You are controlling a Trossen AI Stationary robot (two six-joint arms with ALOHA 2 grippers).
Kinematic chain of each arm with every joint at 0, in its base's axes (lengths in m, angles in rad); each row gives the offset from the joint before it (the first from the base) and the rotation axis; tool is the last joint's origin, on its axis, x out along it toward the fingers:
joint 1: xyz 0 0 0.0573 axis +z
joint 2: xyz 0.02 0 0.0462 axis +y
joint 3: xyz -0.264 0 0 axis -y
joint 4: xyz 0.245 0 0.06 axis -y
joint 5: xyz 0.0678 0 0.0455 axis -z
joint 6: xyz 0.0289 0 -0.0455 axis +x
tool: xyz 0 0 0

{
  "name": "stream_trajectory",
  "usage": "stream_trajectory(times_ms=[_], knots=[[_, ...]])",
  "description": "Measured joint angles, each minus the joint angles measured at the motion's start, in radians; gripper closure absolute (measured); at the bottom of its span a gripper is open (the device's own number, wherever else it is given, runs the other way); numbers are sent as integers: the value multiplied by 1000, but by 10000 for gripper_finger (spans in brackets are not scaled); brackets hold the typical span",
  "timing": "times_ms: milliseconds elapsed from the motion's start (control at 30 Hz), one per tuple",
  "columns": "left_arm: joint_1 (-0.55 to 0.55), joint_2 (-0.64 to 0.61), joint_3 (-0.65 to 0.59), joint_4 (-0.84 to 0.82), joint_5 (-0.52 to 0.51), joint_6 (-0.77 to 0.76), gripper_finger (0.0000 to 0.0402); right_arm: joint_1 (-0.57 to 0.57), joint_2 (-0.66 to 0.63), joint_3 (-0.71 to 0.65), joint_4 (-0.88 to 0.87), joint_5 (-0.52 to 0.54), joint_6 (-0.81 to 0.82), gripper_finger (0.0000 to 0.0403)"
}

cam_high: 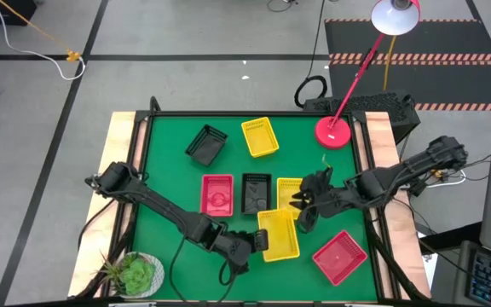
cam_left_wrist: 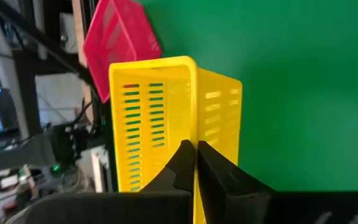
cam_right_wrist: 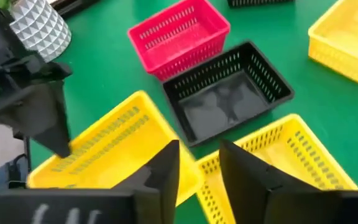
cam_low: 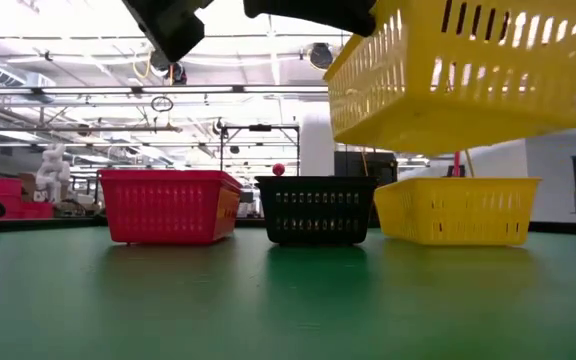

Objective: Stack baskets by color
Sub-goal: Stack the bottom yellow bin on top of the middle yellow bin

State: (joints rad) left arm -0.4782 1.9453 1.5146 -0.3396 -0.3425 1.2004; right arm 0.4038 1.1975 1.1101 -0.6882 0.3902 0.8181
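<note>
**Yellow basket held aloft over the row**

The left gripper (cam_left_wrist: 194,163) has its fingers pinched together on the thin long wall of a yellow basket (cam_high: 278,234), one finger inside the rim and one outside. The low view shows this held basket lifted clear of the green table (cam_high: 169,170) and tilted. It looks light and fairly stiff, though the latticed plastic wall should flex a little under a pinch and the smooth surface may slip; the rim or a long wall is the sensible place to grip, as here.

The right gripper (cam_right_wrist: 197,165) hovers with its fingers apart and nothing between them. Directly under and just ahead of them is the far end of the held basket, and beside that the second yellow basket (cam_right_wrist: 278,168) resting on the table. Just past the fingertips sits a black basket (cam_right_wrist: 229,93), then a red basket (cam_right_wrist: 179,34) beyond it.

Further off lie a third yellow basket (cam_high: 260,137) and another black basket (cam_high: 206,144), well apart from both grippers. A second red basket (cam_high: 340,257) lies to the near right of the right gripper.
</note>
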Motion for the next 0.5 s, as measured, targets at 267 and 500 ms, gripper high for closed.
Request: stream_trajectory(times_ms=[267, 500], knots=[[0, -5, 0, 1, -133, 26, 398, 37, 24, 33, -128, -26, 189, 250], [2, -5, 0, 1, -138, 25, 398, 50, 46, -15, -109, -67, 262, 243]])
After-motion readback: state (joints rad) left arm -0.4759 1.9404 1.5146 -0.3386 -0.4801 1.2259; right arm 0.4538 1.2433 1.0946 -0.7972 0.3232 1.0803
